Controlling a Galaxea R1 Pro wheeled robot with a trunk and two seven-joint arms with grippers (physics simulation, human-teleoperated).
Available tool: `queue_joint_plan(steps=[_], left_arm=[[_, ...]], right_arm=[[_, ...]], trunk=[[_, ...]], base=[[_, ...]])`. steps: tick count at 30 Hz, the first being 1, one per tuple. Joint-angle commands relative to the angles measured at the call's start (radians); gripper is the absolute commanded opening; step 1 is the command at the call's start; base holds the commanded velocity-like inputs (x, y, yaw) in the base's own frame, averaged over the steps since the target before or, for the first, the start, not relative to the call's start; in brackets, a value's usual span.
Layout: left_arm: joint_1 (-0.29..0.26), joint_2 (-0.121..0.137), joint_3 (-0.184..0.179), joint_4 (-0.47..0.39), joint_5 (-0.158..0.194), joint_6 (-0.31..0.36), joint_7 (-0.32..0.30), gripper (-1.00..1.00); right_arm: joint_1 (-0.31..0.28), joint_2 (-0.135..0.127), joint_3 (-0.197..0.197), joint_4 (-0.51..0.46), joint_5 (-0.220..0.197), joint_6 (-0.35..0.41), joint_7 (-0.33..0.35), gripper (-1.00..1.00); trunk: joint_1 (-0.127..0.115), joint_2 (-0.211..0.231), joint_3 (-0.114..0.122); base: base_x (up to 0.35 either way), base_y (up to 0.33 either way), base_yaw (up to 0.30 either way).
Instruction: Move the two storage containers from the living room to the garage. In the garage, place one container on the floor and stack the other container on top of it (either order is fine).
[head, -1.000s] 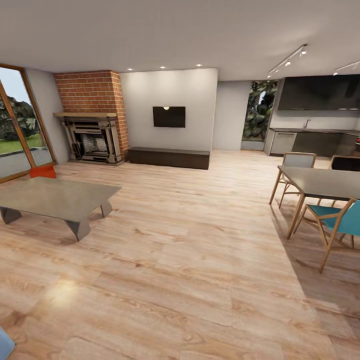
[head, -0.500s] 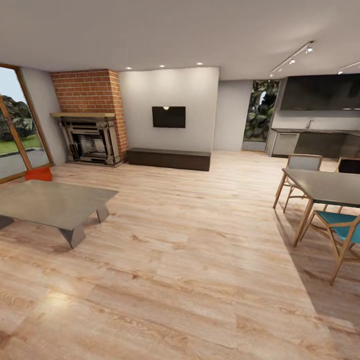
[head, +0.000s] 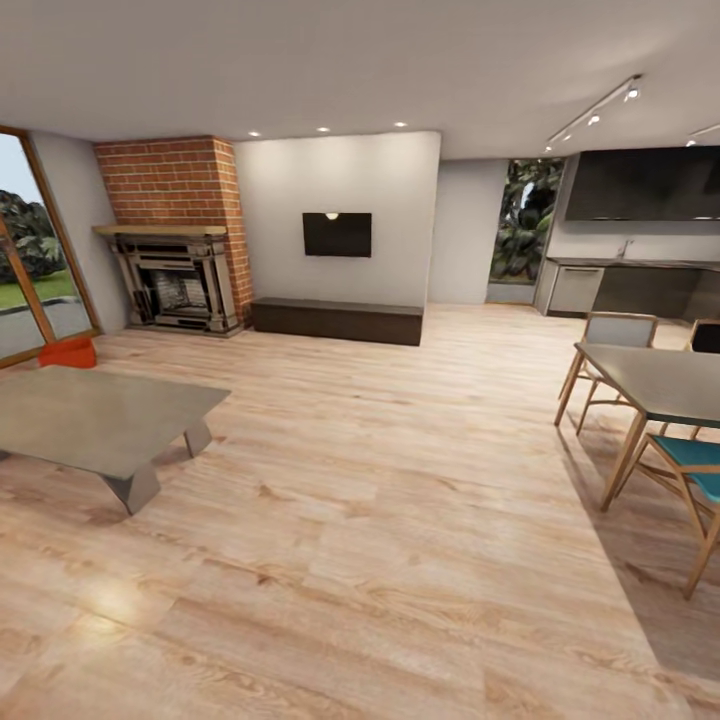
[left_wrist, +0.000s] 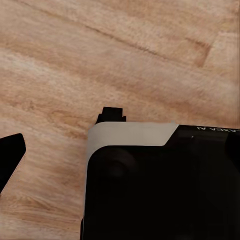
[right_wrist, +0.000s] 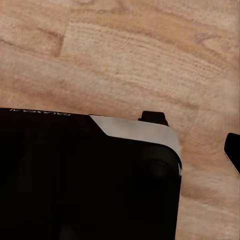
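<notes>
A: What's the biggest thing in front of you?

B: The living room's light wood plank floor (head: 380, 520), matte, with visible grain and long staggered boards, running from your base to the far wall. At the head view's left stands a brick fireplace (head: 172, 235), rough red brick above a pale carved surround with a dark firebox. Beside it a plain white wall carries a flat black wall TV (head: 337, 234), and under that sits a long, dark, low bench (head: 337, 319), boxy and smooth.

A: And nearer to you?

B: On your left, a low coffee table (head: 95, 418) with a flat grey rectangular top on angled slab legs. On your right, a dining table (head: 660, 385) with a grey top and slim wooden legs, with wooden chairs round it, one with a teal seat (head: 698, 465). Behind it lies a dark kitchen run (head: 640, 265).

A: Where is the task's thing?

B: You can see one storage container (head: 68, 352), orange-red and straight-walled, on the wood floor beyond the coffee table's far side, near the glass door (head: 30, 265) at the left edge. It is well apart from you, and the table top hides its lower part.

A: And your hands?

B: Each wrist view looks down at the planks past a black, white-trimmed body. The left hand (left_wrist: 60, 136) shows two dark finger tips set apart, with nothing between them. The right hand (right_wrist: 192, 132) reads the same: tips spread, holding nothing.
</notes>
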Motion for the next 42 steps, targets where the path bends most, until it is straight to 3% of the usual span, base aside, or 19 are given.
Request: queue_joint_plan(steps=[1, 42], left_arm=[[-0.001, 0.000, 0.002, 0.000, 0.006, 0.004, 0.003, 1.00], [-0.001, 0.000, 0.002, 0.000, 0.006, 0.003, 0.003, 1.00]], right_arm=[[-0.001, 0.001, 0.008, 0.003, -0.008, -0.005, -0.001, 1.00], [-0.001, 0.001, 0.009, 0.003, -0.007, -0.006, -0.001, 1.00]], trunk=[[0.001, -0.001, -0.001], [0.001, -0.001, -0.001]], base=[[0.324, 0.000, 0.000], [0.324, 0.000, 0.000]])
